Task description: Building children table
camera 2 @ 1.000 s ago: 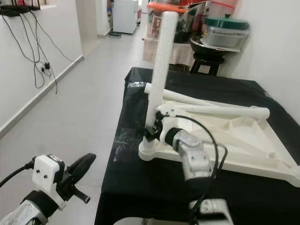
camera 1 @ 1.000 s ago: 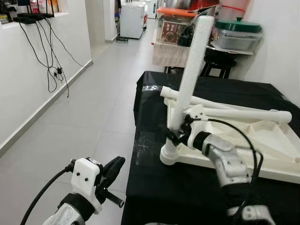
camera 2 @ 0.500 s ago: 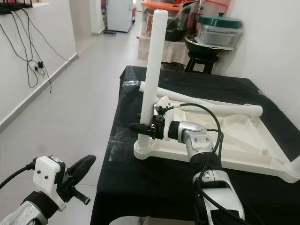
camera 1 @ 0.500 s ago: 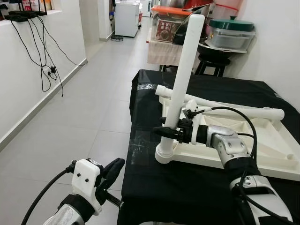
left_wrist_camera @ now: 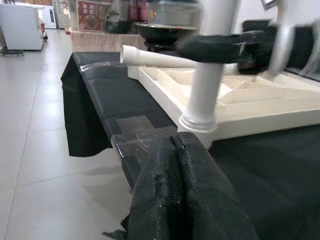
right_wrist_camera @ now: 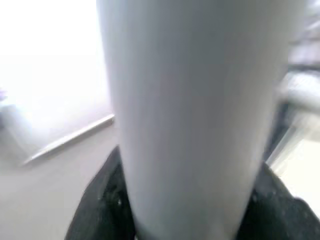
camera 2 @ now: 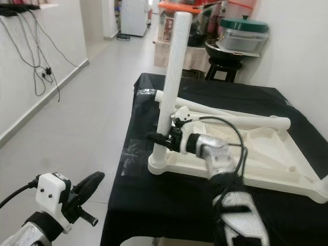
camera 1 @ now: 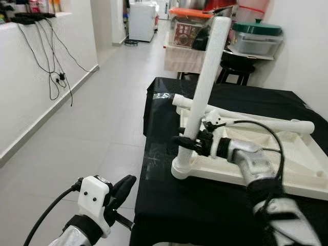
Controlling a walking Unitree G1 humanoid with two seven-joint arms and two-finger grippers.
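1. Table top (camera 1: 287, 154), a cream plastic slab with ribbed hollows, is lying upside down on a black cloth (camera 1: 205, 205) covering a low stand, with one white leg (camera 1: 202, 87) standing upright in its near corner socket.
2. Right gripper (camera 1: 190, 142) is clamping that leg low down, its black fingers (right_wrist_camera: 107, 200) pressing on either side of the smooth round tube.
3. Two more white legs (camera 1: 256, 122) are lying flat across the slab behind the upright one.
4. Left gripper (camera 1: 123, 187) is held high over the grey tiled floor (camera 1: 92, 123), well apart from the stand, its padded fingers (left_wrist_camera: 185, 195) pressed together on nothing.
5. Boxes and a green-lidded tub (camera 1: 256, 38) are sitting behind the stand, and cables (camera 1: 51, 66) are dangling down the white wall.
6. Blur is smearing the right forearm, and the slab's far edge is running out of view.
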